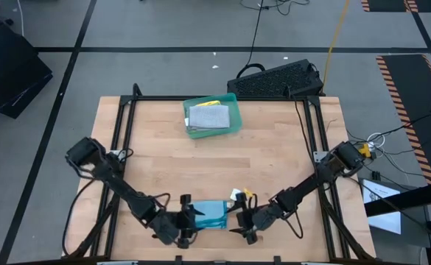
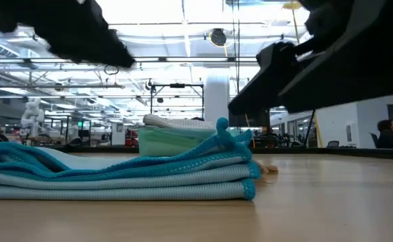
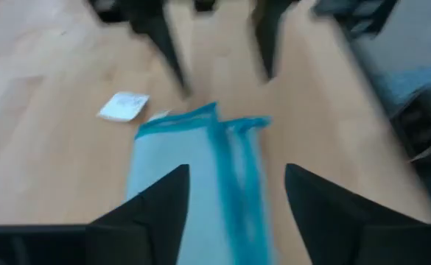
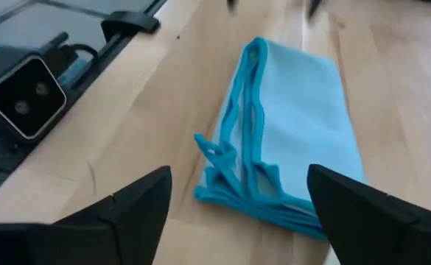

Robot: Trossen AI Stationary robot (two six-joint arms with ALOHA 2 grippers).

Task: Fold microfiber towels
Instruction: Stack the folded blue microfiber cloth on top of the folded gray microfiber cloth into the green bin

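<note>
The folded light blue towel [image 1: 210, 214] lies flat on the table [image 1: 274, 158], between the two pincers. The left pincer [image 1: 188, 223] and the right pincer [image 1: 239, 223] each stand just beside one end of it, fingers apart, holding nothing. Farther away, a green tray [image 1: 233, 103] holds folded towels [image 1: 208, 118].
</note>
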